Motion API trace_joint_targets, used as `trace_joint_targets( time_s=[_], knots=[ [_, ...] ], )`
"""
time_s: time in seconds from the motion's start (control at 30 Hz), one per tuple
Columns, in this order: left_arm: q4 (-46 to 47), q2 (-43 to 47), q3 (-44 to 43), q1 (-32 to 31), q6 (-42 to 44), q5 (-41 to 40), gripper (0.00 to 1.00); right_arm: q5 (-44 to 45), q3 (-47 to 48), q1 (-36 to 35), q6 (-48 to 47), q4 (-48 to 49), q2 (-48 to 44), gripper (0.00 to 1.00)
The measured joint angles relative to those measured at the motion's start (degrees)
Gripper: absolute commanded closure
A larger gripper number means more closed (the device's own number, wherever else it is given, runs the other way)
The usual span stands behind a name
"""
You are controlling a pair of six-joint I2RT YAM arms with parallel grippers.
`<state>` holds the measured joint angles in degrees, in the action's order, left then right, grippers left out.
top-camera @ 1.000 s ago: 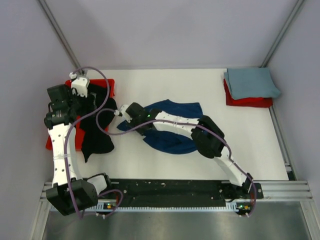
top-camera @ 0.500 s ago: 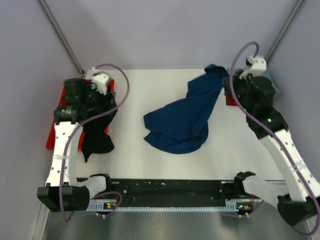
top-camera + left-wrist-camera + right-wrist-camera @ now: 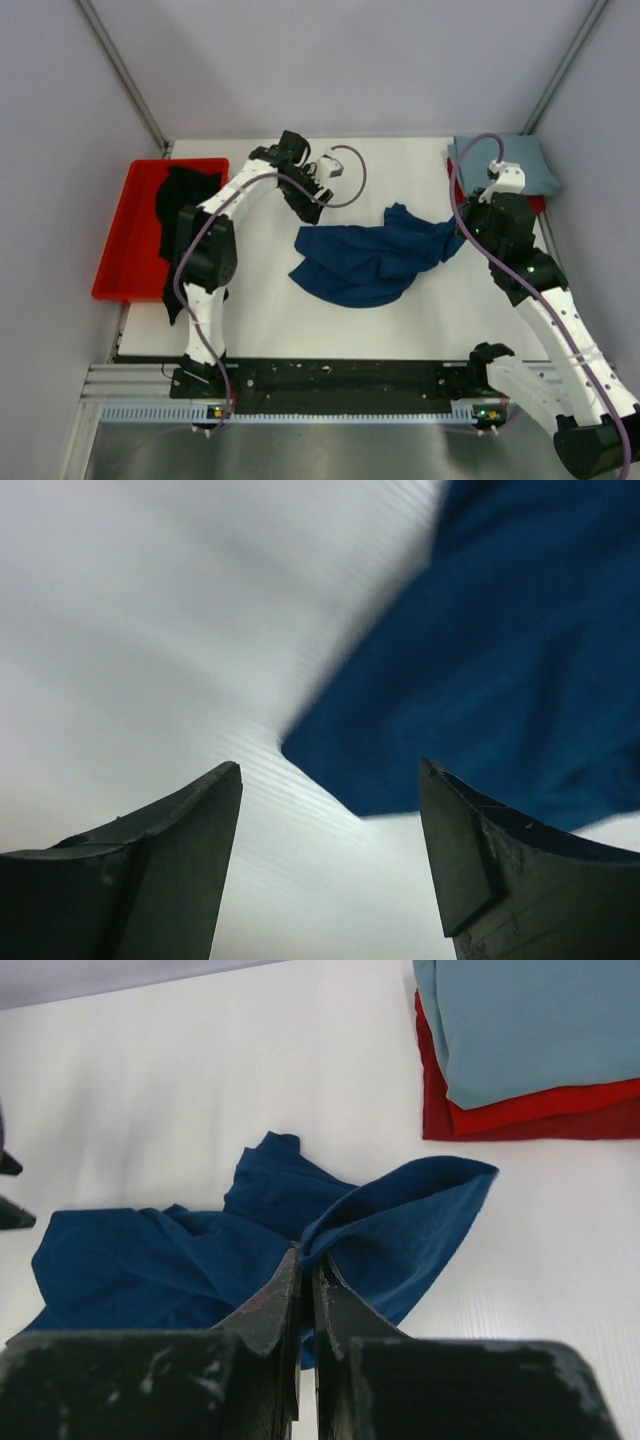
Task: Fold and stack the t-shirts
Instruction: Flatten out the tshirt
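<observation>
**Right gripper pinches the navy shirt; left gripper open beside it**

Your right gripper is closed on a raised fold of the navy shirt. The cloth is nipped between its fingertips at the shirt's right end. The rest of that shirt lies crumpled on the middle of the table, trailing left from the grip.

Your left gripper is spread wide. In its wrist view it hangs over bare table, with the shirt's edge just ahead and to the right. From above, you can see the left arm reaching out to the far centre of the table, its gripper near the shirt's upper left corner.

The black shirt lies in the tray at the left. Part of it spills over the tray's near right edge onto the table.

In the far right corner the grey shirt sits folded on top of a folded red cloth.
</observation>
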<state>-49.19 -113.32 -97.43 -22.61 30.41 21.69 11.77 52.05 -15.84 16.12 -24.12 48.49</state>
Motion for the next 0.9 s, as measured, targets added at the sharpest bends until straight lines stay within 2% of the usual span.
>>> trace_joint_targets(
  time_s=[0.1, 0.17, 0.23, 0.5, 0.57, 0.63, 0.73, 0.77, 0.9],
  knots=[
    [-4.8, -12.7, -16.5, 0.2, -0.3, -1.7, 0.28, 0.7, 0.0, 0.0, -0.7, -0.1, 0.0, 1.00],
    [-7.1, -18.7, -23.9, 0.4, -0.6, -2.0, 0.27, 1.2, 0.0, 0.0, -1.1, -0.2, 0.0, 1.00],
    [-8.6, -20.7, -24.1, 0.5, -0.9, -2.7, 0.28, 1.4, 0.0, 0.2, -1.4, -0.3, 0.0, 1.00],
    [-10.4, -19.1, -14.9, 0.4, -0.9, -5.1, 0.30, 1.3, 0.0, 0.3, -2.3, -0.6, 1.8, 1.00],
    [-9.7, -17.7, -12.2, 0.4, -0.7, -5.3, 0.37, 1.3, 0.0, 0.3, -2.4, -0.8, 1.9, 1.00],
    [-9.6, -17.0, -10.7, 0.4, -0.7, -5.6, 0.51, 1.3, 0.0, 0.3, -2.5, -0.9, 1.9, 1.00],
    [-9.6, -17.1, -10.6, 0.3, -0.9, -5.3, 0.80, 1.3, 0.0, 0.3, -2.5, -0.9, 1.9, 1.00],
    [-9.8, -17.3, -10.6, 0.2, -1.0, -4.9, 1.00, 1.3, 0.0, 0.3, -2.5, -0.9, 1.9, 1.00],
    [-10.2, -17.7, -10.7, 0.2, -1.2, -1.7, 1.00, 1.5, 0.0, 0.3, -2.5, -0.9, 1.8, 1.00]
  ],
)
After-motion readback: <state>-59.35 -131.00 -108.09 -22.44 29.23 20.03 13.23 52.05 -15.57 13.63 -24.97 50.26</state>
